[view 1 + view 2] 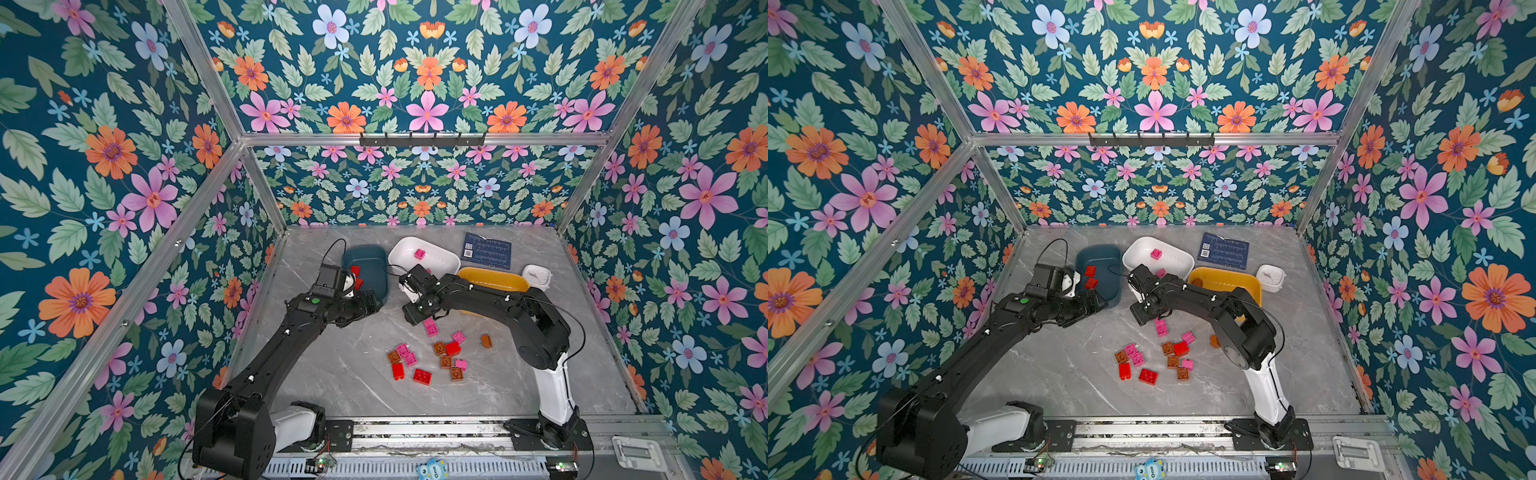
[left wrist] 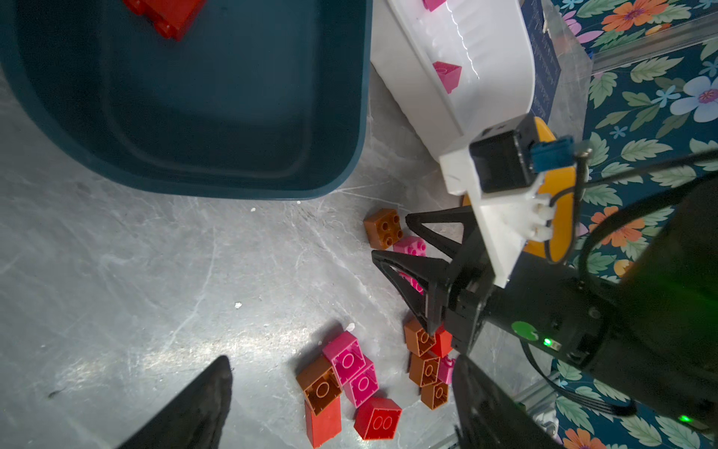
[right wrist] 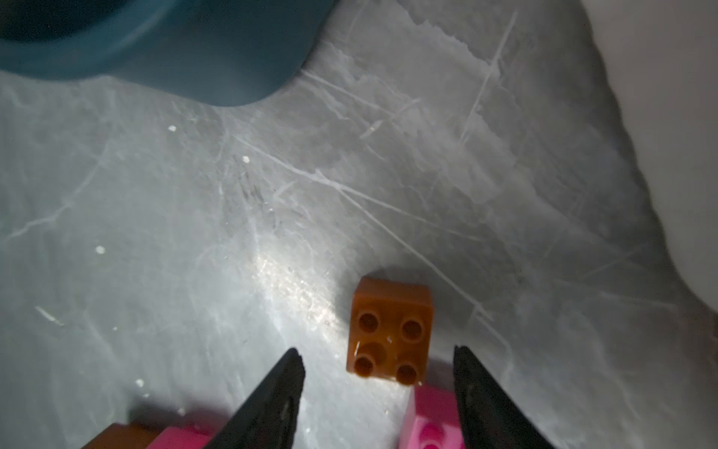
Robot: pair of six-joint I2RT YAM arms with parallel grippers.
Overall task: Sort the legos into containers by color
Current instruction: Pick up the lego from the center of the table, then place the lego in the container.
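My right claw point(image 3: 377, 353) is low over the desk point(image 1: 332, 374), its fingers spread with a clear gap between them. A brown brick point(image 3: 390, 330) sits studs up on the desk just past the tips. A pink brick point(image 3: 431, 421) lies inside the gap, right beside one finger. I think it is not pinched from both sides, though that corner of the right wrist view is dim and cut off. My left claw point(image 2: 344, 361) is spread wide and holds nothing; it hangs near the end of the teal bin point(image 1: 368, 259) that faces my bases. Two red bricks point(image 1: 1090, 271) lie in that bin. The white bin point(image 1: 434, 262) just beside it holds a pink pair point(image 1: 1156, 254), and the yellow bin point(image 1: 494, 279) stands next to the white one, partly behind my right arm. The loose legos point(image 1: 422, 376) — red, pink and brown — lie clustered on the desk, apart from all three bins
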